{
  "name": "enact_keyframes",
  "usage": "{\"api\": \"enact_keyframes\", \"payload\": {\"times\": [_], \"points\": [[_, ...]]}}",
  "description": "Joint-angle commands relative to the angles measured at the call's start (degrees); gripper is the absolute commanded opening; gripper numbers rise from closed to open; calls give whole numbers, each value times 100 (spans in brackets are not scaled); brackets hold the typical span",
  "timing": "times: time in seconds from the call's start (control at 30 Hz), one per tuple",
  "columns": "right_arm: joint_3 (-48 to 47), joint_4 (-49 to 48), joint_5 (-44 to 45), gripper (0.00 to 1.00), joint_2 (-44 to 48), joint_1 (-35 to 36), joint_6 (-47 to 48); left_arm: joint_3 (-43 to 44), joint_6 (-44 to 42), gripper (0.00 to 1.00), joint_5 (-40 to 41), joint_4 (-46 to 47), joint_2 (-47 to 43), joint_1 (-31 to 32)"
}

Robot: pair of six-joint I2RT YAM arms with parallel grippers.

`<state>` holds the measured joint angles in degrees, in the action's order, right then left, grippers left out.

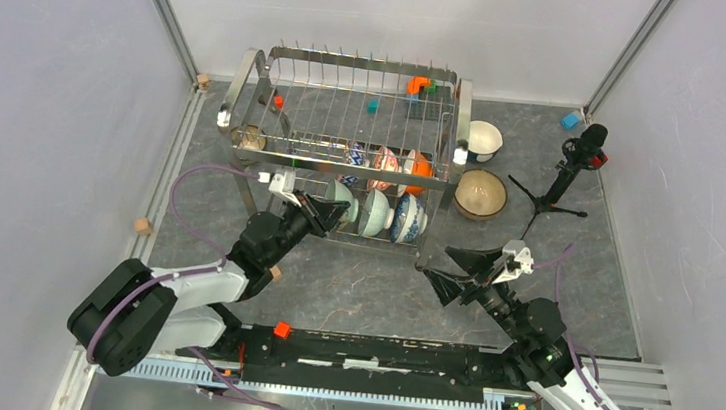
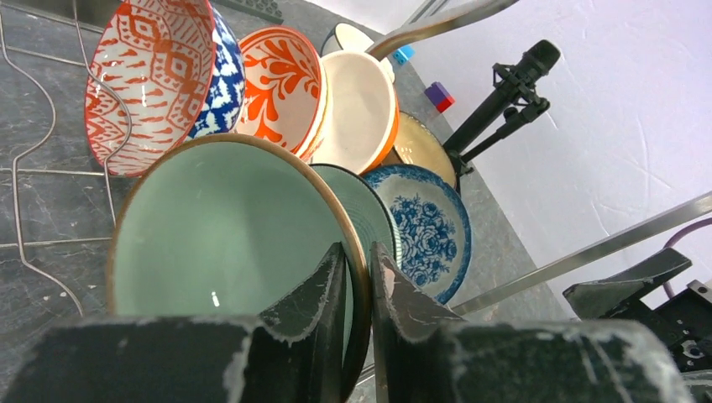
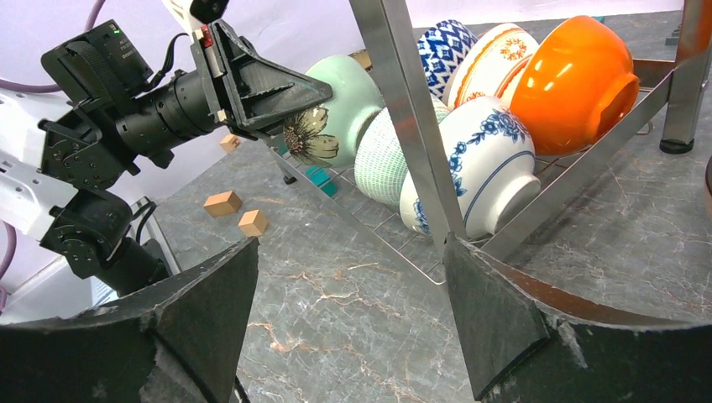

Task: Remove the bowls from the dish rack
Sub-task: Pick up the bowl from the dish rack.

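Note:
The chrome dish rack (image 1: 323, 163) stands mid-table. On its lower tier a pale green bowl (image 1: 342, 203) (image 2: 218, 227) (image 3: 336, 92) leans on edge, and my left gripper (image 1: 333, 210) (image 2: 357, 260) is shut on its gold rim, one finger inside and one outside. Beside it stand a teal-and-white bowl (image 1: 375, 213) (image 3: 386, 159) and a blue-patterned bowl (image 1: 408, 219) (image 2: 428, 227). The lower tier's back row holds a red-patterned bowl (image 2: 143, 75) and an orange bowl (image 1: 419, 170) (image 3: 575, 80), among others. My right gripper (image 1: 438, 268) (image 3: 353, 243) hangs open and empty over the table by the rack's front right leg.
A white bowl (image 1: 484, 139) and a brown speckled bowl (image 1: 481, 193) sit on the table right of the rack. A black microphone stand (image 1: 568, 170) is further right. Wooden blocks (image 1: 143, 226) (image 3: 222, 203) lie on the left. Coloured blocks (image 1: 419, 85) lie behind the rack.

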<state>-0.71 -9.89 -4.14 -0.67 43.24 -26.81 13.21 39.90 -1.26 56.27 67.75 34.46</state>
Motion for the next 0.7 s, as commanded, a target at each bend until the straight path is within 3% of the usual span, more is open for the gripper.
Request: {"api": "enact_keyframes", "payload": {"times": [0.0,0.33,0.67], "points": [[835,-336,-91,86,92,20,-27,265,400,2,-149,226,-378,-105],[786,-320,-138,88,93,18,-10,331,805,2,-487,-50,-778,-109],[111,571,-197,94,-218,18,501,18,1134,2,-698,-1418,-2296,-97]]}}
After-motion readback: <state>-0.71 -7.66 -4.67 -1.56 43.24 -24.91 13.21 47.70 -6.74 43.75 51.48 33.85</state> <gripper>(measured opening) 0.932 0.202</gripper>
